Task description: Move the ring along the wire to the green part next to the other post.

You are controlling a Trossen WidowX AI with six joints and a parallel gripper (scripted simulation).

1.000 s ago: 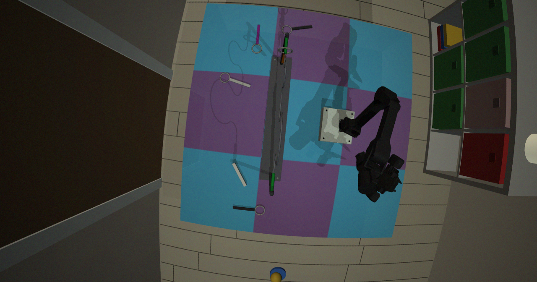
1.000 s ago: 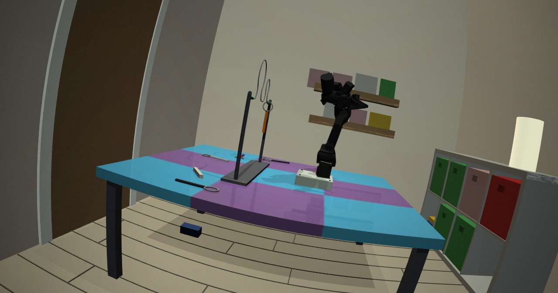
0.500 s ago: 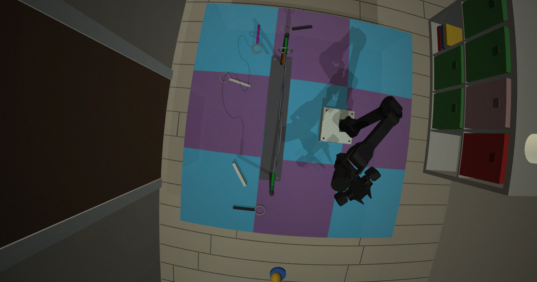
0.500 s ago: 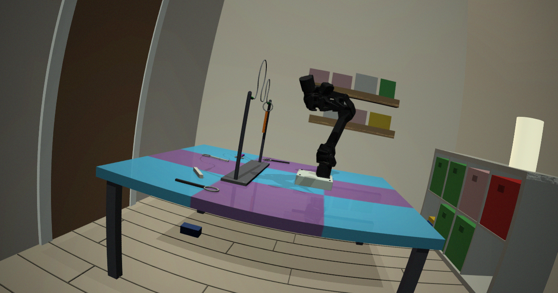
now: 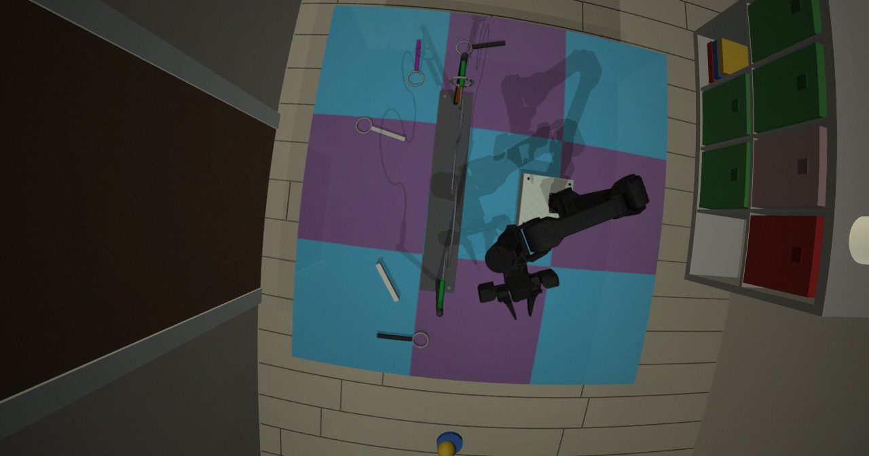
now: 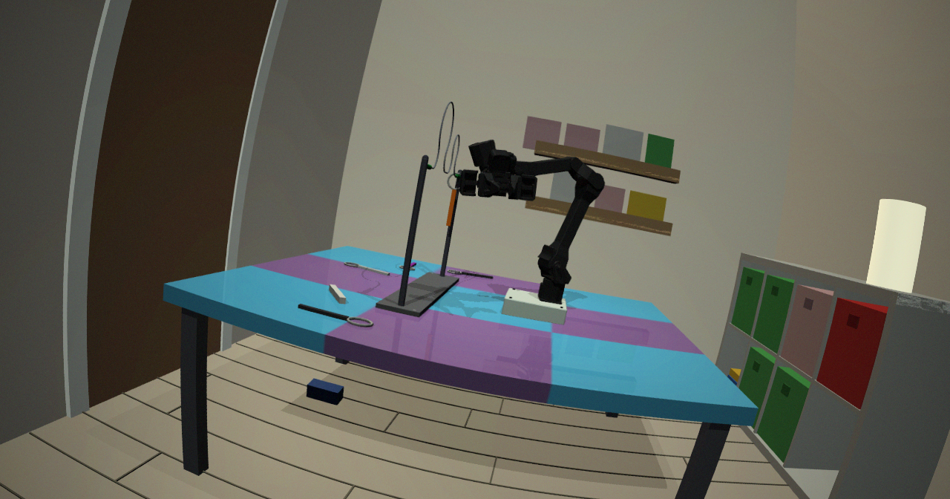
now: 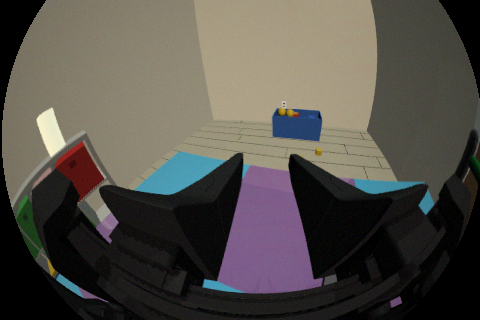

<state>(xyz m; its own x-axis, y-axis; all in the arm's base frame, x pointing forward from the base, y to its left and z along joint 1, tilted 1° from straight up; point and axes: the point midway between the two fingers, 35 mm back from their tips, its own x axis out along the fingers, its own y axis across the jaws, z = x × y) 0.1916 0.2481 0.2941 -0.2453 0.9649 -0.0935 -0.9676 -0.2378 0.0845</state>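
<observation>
The ring's orange handle hangs down below its ring, which is around the green part of the wire by the far post. The thin grey wire loops up between the posts. The other green part is at the near post. My gripper is partly open and empty, with a gap between the fingertips. In the top view it is right of the near post, its fingers pointing away from the orange handle. In the exterior view my gripper's housing partly overlaps the ring.
The stand's grey base is under the wire. A black-handled ring, a white-handled ring, a magenta-handled ring, another black-handled ring and a white block lie on the table.
</observation>
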